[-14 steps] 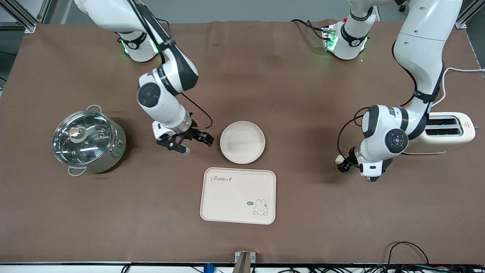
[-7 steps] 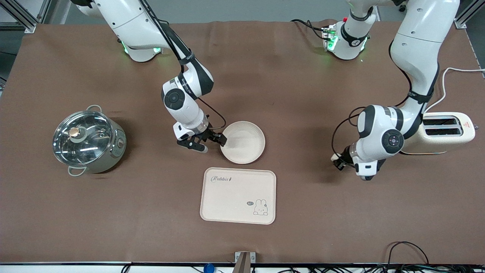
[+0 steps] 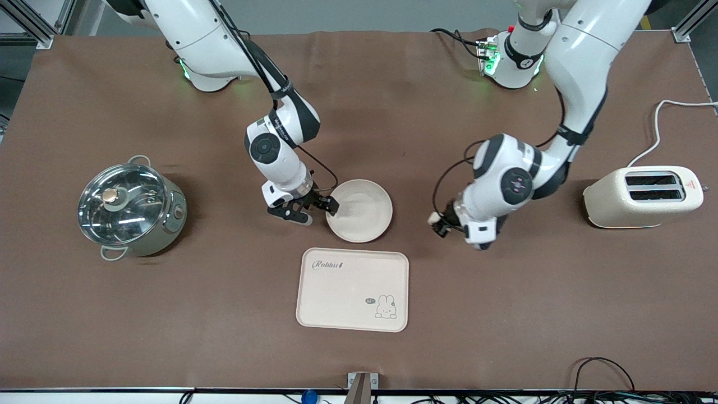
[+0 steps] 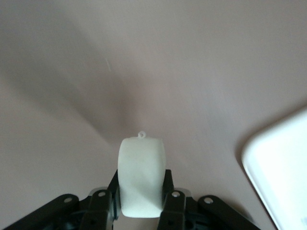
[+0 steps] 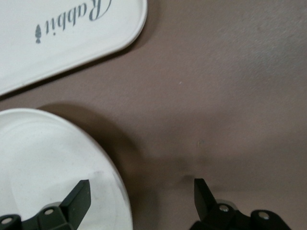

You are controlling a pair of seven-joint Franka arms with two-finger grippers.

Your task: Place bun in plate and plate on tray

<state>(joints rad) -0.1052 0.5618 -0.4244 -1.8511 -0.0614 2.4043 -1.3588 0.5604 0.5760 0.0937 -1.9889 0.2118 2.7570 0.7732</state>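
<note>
Left gripper clamped on bun nears plate; right gripper, fingers apart, straddles plate rim; next drop bun in.

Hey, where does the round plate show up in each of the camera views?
Front view: the plate lies mid-table, farther from the camera than the tray, the open right claw straddling its rim.
Right wrist view: plate between the claw's fingers.
Left wrist view: not identifiable; the left claw grips the bun.
Shared landmark: the tray, "Rabbit" lettering in front and right wrist views.
</note>
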